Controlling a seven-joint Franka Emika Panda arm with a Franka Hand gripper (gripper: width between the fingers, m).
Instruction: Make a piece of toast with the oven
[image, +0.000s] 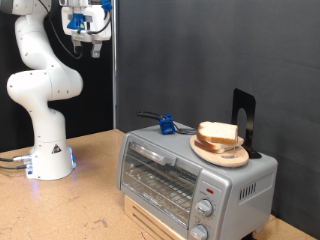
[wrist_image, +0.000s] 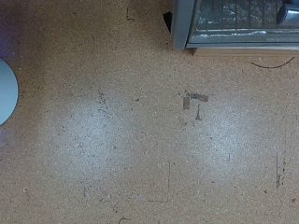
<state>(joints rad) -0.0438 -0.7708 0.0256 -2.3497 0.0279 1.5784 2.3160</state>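
Up on top of the oven (image: 190, 172) is where the piece of toast (image: 218, 133) is sitting right now — resting on a round wooden plate (image: 222, 152), probably parked there so it's easy to reach once the door is opened. That door is looking closed in the exterior view, wire rack showing through the glass, knobs running down the panel at the oven's right end. A small blue thing (image: 166, 125) is also lying on the oven's roof, towards its far left corner.

The gripper (image: 84, 42) is hanging way up high, well apart from the oven and over to its left, holding nothing. The fingers are spread wide open.

The wrist view is showing what the other doesn't — bare scuffed tabletop (wrist_image: 131, 121) from above, with the oven (wrist_image: 234, 23) poking in at the edge. No toast in it.
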